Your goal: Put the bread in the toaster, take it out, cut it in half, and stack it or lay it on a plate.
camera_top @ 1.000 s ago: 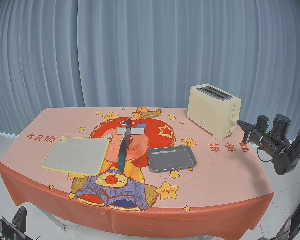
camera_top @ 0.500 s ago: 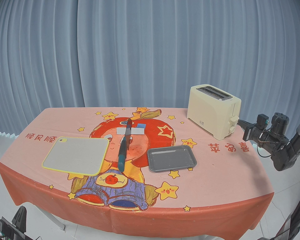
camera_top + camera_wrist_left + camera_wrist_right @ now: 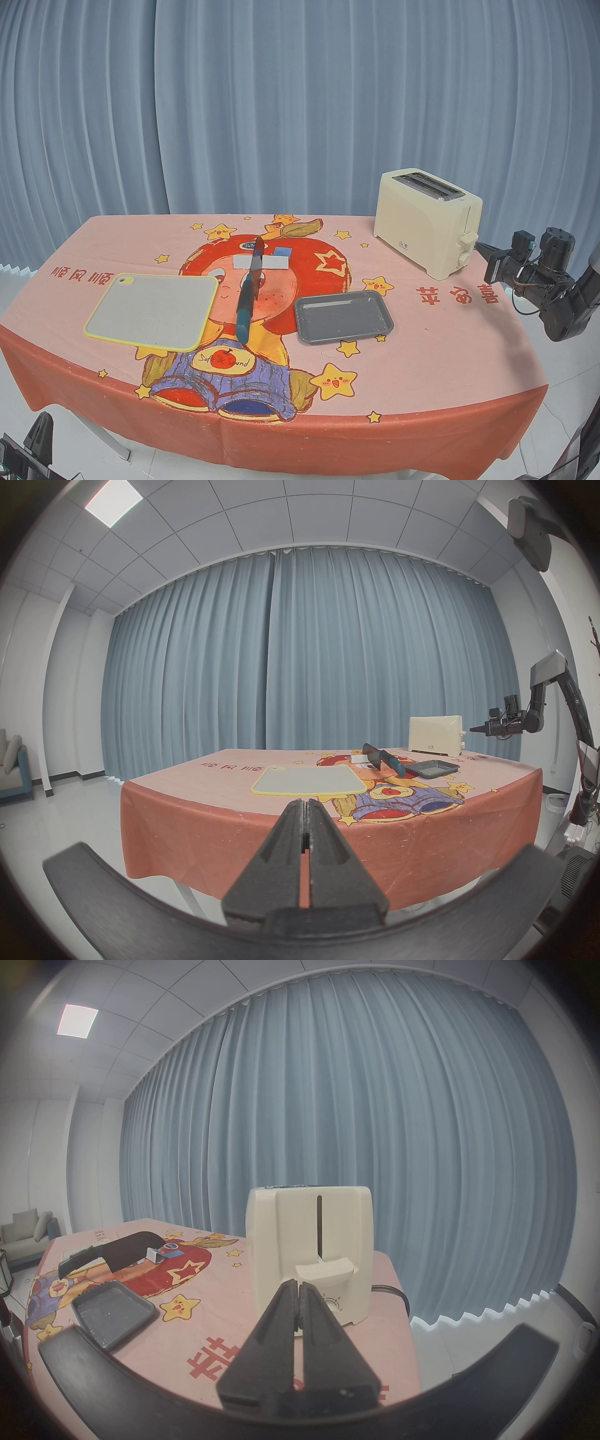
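The cream toaster (image 3: 428, 219) stands at the table's far right, its two top slots dark. In the right wrist view its side lever (image 3: 325, 1269) sits at the bottom of its slot. My right gripper (image 3: 479, 245) is shut and level, its tip just beside that lever (image 3: 467, 238); the shut fingertips (image 3: 299, 1288) point straight at it. A grey plate (image 3: 343, 316) lies mid-table. A teal-handled knife (image 3: 249, 289) rests with its blade on a white block (image 3: 261, 262). The cutting board (image 3: 153, 310) lies at the left. My left gripper (image 3: 306, 808) is shut, low and off the table's near left side.
A small blue block (image 3: 282, 251) sits by the white one. The toaster's black cord (image 3: 390, 1291) loops behind it near the table's right edge. Bare cloth lies in front of the toaster and along the near edge.
My right arm has shifted slightly toward the toaster, its wrist drawing a little closer; the fingertips stay by the lever. Nothing on the table has moved.
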